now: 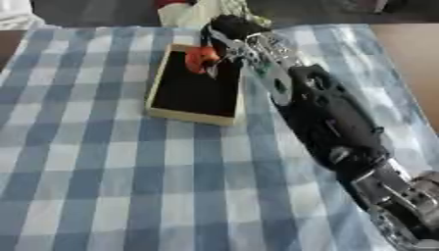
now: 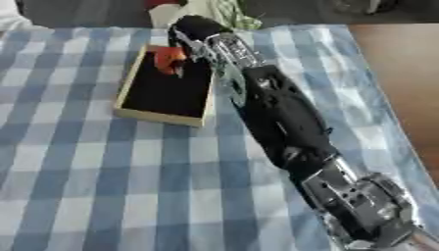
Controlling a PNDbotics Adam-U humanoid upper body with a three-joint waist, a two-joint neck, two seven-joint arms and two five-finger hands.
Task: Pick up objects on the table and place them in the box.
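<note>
A shallow wooden box [image 1: 193, 113] with a black inside lies on the blue-and-white checked cloth, towards the far middle. My right arm stretches from the lower right corner up to it. My right hand [image 1: 225, 35] hangs over the box's far end, its fingers curled round a small orange-red object [image 1: 202, 57] held just above the black lining. What the object is cannot be made out. My left hand shows in neither view.
The checked cloth [image 1: 103, 171] covers the table, with bare wood [image 1: 411, 54] at the right edge. A white and green thing [image 2: 214, 10] lies beyond the far end of the box, behind my hand.
</note>
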